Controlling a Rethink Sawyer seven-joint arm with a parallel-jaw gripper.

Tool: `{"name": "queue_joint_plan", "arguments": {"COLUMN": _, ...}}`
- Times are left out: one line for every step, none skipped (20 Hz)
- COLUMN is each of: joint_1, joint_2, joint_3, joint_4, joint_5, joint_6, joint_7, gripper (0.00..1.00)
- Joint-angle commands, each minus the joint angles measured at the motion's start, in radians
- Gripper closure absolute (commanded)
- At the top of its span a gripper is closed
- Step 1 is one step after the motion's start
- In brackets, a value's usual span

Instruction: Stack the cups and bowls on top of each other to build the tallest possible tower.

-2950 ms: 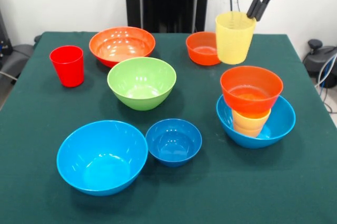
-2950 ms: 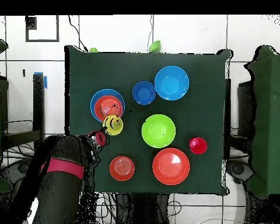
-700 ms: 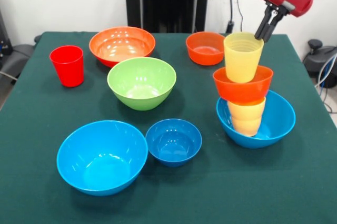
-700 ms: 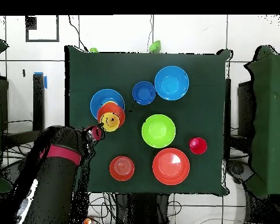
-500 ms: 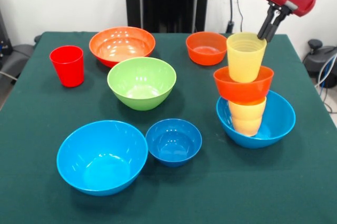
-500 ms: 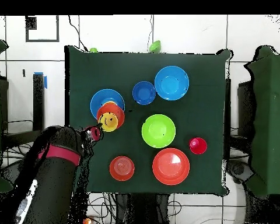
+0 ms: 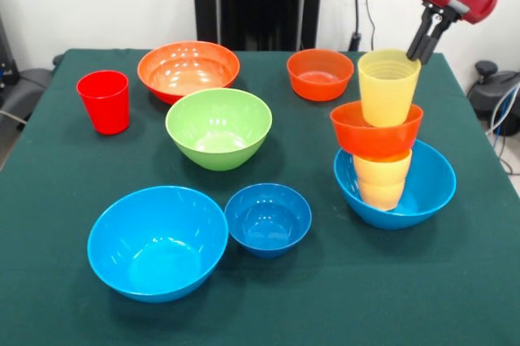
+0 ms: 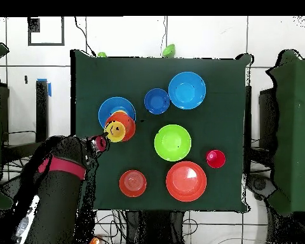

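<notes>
The tower stands at the right in the front view: a large light-blue bowl (image 7: pixel 424 193) holds the yellow-orange nested cups (image 7: pixel 380 180), then a small orange bowl (image 7: pixel 375 131), then the pale yellow cup (image 7: pixel 388 90) on top. The cup sits shifted toward the right of the orange bowl. My gripper (image 7: pixel 424 50) comes down from the upper right with its fingers pinched on the cup's right rim. In the overhead view the gripper (image 8: pixel 103 141) is at the tower (image 8: pixel 114 109). The red cup (image 7: pixel 104 101) stands at the far left.
Loose on the green table: a large orange bowl (image 7: pixel 188 70), a green bowl (image 7: pixel 218 128), a small orange bowl (image 7: pixel 319 74), a large light-blue bowl (image 7: pixel 158 242) and a small dark-blue bowl (image 7: pixel 268 219). The tower stands near the table's right edge.
My gripper has moved right and slightly up, and the pale yellow cup's top has shifted right with it. The rest of the tower and the loose bowls have not moved.
</notes>
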Motion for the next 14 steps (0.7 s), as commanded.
{"name": "queue_joint_plan", "arguments": {"joint_1": -0.03, "joint_2": -0.022, "joint_3": 0.079, "joint_4": -0.102, "joint_5": 0.05, "joint_6": 0.074, "joint_7": 0.046, "gripper": 1.0}}
{"name": "queue_joint_plan", "arguments": {"joint_1": -0.036, "joint_2": -0.026, "joint_3": 0.082, "joint_4": -0.101, "joint_5": 0.048, "joint_6": 0.073, "joint_7": 0.032, "gripper": 1.0}}
{"name": "queue_joint_plan", "arguments": {"joint_1": -0.042, "joint_2": -0.029, "joint_3": 0.085, "joint_4": -0.1, "joint_5": 0.046, "joint_6": 0.072, "joint_7": 0.017, "gripper": 1.0}}
{"name": "queue_joint_plan", "arguments": {"joint_1": -0.045, "joint_2": -0.03, "joint_3": 0.084, "joint_4": -0.101, "joint_5": 0.044, "joint_6": 0.071, "joint_7": 0.011, "gripper": 1.0}}
{"name": "queue_joint_plan", "arguments": {"joint_1": -0.051, "joint_2": -0.033, "joint_3": 0.082, "joint_4": -0.099, "joint_5": 0.036, "joint_6": 0.066, "joint_7": -0.002, "gripper": 1.0}}
{"name": "queue_joint_plan", "arguments": {"joint_1": -0.056, "joint_2": -0.035, "joint_3": 0.084, "joint_4": -0.099, "joint_5": 0.034, "joint_6": 0.067, "joint_7": -0.01, "gripper": 1.0}}
{"name": "queue_joint_plan", "arguments": {"joint_1": -0.06, "joint_2": -0.039, "joint_3": 0.085, "joint_4": -0.1, "joint_5": 0.032, "joint_6": 0.067, "joint_7": -0.016, "gripper": 1.0}}
{"name": "queue_joint_plan", "arguments": {"joint_1": -0.065, "joint_2": -0.044, "joint_3": 0.087, "joint_4": -0.103, "joint_5": 0.033, "joint_6": 0.074, "joint_7": -0.022, "gripper": 1.0}}
{"name": "queue_joint_plan", "arguments": {"joint_1": -0.069, "joint_2": -0.05, "joint_3": 0.089, "joint_4": -0.106, "joint_5": 0.035, "joint_6": 0.081, "joint_7": -0.028, "gripper": 1.0}}
{"name": "queue_joint_plan", "arguments": {"joint_1": -0.074, "joint_2": -0.054, "joint_3": 0.093, "joint_4": -0.109, "joint_5": 0.035, "joint_6": 0.086, "joint_7": -0.034, "gripper": 1.0}}
{"name": "queue_joint_plan", "arguments": {"joint_1": -0.087, "joint_2": -0.057, "joint_3": 0.103, "joint_4": -0.119, "joint_5": 0.035, "joint_6": 0.098, "joint_7": -0.055, "gripper": 1.0}}
{"name": "queue_joint_plan", "arguments": {"joint_1": -0.095, "joint_2": -0.059, "joint_3": 0.109, "joint_4": -0.122, "joint_5": 0.035, "joint_6": 0.104, "joint_7": -0.066, "gripper": 1.0}}
{"name": "queue_joint_plan", "arguments": {"joint_1": -0.11, "joint_2": -0.062, "joint_3": 0.118, "joint_4": -0.122, "joint_5": 0.033, "joint_6": 0.105, "joint_7": -0.081, "gripper": 1.0}}
{"name": "queue_joint_plan", "arguments": {"joint_1": -0.125, "joint_2": -0.064, "joint_3": 0.127, "joint_4": -0.123, "joint_5": 0.032, "joint_6": 0.107, "joint_7": -0.096, "gripper": 1.0}}
